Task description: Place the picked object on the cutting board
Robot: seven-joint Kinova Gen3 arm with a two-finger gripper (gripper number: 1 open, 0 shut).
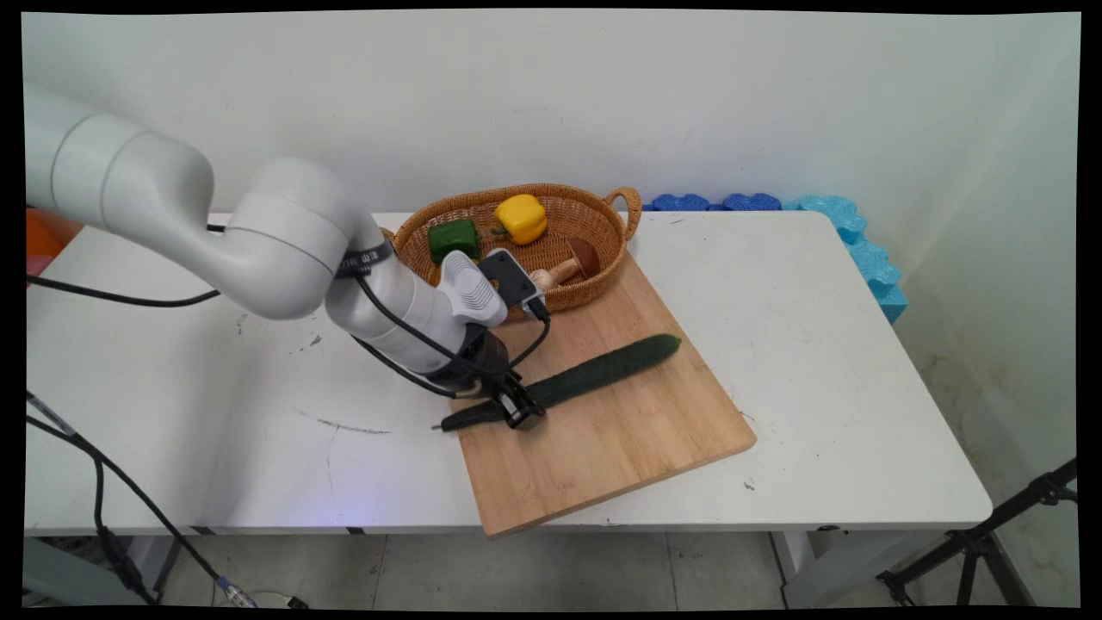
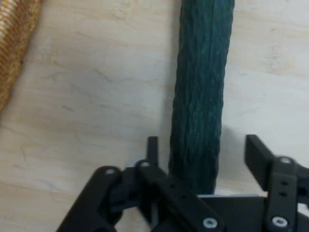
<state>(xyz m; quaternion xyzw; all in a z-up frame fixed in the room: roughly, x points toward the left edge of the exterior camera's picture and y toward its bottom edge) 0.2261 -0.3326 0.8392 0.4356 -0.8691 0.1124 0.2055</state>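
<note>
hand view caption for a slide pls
Open gripper straddling a dark green cucumber on a wooden cutting board.

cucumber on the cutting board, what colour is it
Dark green cucumber, bumpy skin; hand view shows it best.

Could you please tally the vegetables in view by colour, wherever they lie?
Green: 2, the cucumber on the cutting board and the green pepper in the basket.
Yellow: 1, the yellow pepper.
Brown: 1, the mushroom.
Total: 4

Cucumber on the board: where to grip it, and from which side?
Grip the cucumber across its width near the end at the cutting board's left edge, coming from above. It lies flat, long and slim, so the gripper can span it there; the jaws stand open either side of it.
</note>
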